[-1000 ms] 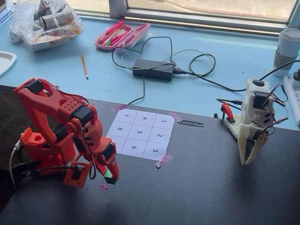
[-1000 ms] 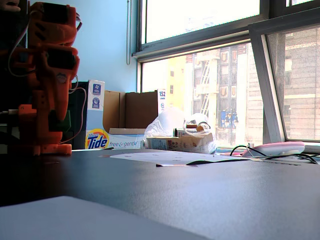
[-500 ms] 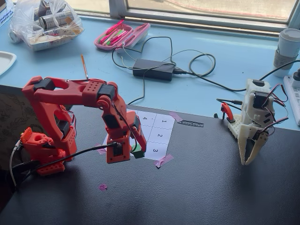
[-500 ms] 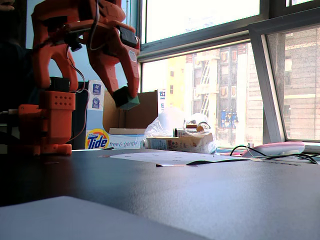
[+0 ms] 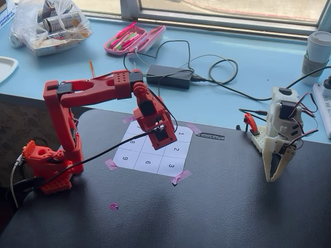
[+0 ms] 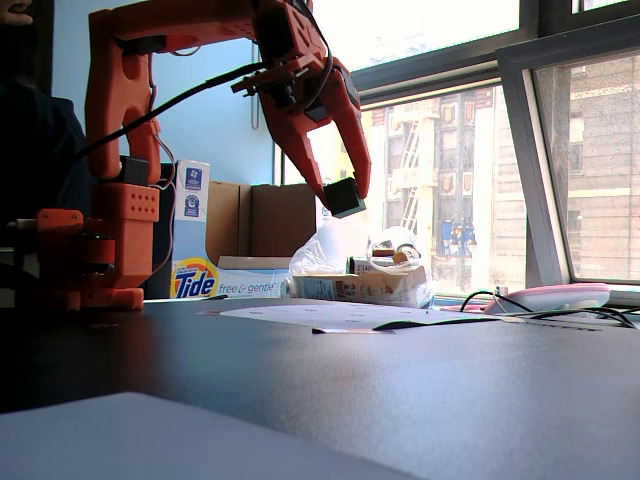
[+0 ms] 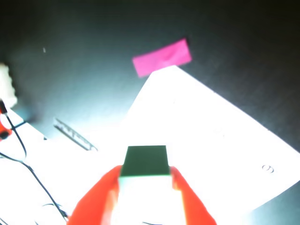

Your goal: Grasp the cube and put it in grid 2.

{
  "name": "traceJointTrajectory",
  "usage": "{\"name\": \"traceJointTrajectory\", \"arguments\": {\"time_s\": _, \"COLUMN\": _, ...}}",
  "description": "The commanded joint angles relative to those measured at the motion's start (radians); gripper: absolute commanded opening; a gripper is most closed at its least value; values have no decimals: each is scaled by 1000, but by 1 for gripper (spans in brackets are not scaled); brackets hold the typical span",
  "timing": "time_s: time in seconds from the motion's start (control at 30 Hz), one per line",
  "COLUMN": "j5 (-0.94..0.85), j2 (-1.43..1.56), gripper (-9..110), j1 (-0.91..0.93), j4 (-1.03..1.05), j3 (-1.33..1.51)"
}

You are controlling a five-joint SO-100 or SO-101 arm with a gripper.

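Bright window light floods the desk, and the black mat [image 5: 217, 206] under my arm carries a white numbered grid sheet [image 5: 155, 150] taped down at its corners with pink tape [image 5: 180, 177]. From a fixed view I can read 1, 2 and 3 running down the right-hand column, with 6 and 9 along the bottom row.

I have the orange gripper [image 6: 338, 192] pinching the dark cube [image 6: 345, 197] between its fingertips, held well clear of the mat; the low fixed view shows plain daylight between the cube and the sheet. The wrist view confirms it: the cube [image 7: 145, 161] sits squarely between the two orange fingers [image 7: 96, 199], with the washed-out sheet and one pink tape strip beyond.

So I judge the grasp done and the carry in hand. In the high fixed view the gripper [image 5: 161, 135] hangs over the middle of the grid, just left of cell 2 [image 5: 176, 150], though the angle makes the exact cell underneath hard to call.

Next I would nudge the arm toward that right-hand column, centre the cube over the 2, lower it until it nearly touches the paper, and only then spread the fingers.
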Motion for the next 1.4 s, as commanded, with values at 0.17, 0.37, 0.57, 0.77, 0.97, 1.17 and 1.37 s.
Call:
{"name": "traceJointTrajectory", "arguments": {"time_s": 0.17, "j5": 40, "j2": -132, "gripper": 0, "j1": -120, "j4": -37, "j3": -101}}
{"name": "traceJointTrajectory", "arguments": {"time_s": 0.37, "j5": 66, "j2": -213, "gripper": 0, "j1": -144, "j4": -106, "j3": -103}}
{"name": "traceJointTrajectory", "arguments": {"time_s": 0.57, "j5": 72, "j2": -268, "gripper": 0, "j1": -127, "j4": -150, "j3": -114}}
{"name": "traceJointTrajectory", "arguments": {"time_s": 0.77, "j5": 81, "j2": -318, "gripper": 0, "j1": -110, "j4": -178, "j3": -112}}
{"name": "traceJointTrajectory", "arguments": {"time_s": 0.97, "j5": 89, "j2": -377, "gripper": 0, "j1": -100, "j4": -222, "j3": -97}}
{"name": "traceJointTrajectory", "arguments": {"time_s": 1.17, "j5": 92, "j2": -413, "gripper": 0, "j1": -107, "j4": -267, "j3": -98}}
{"name": "traceJointTrajectory", "arguments": {"time_s": 1.37, "j5": 92, "j2": -436, "gripper": 0, "j1": -124, "j4": -241, "j3": -181}}
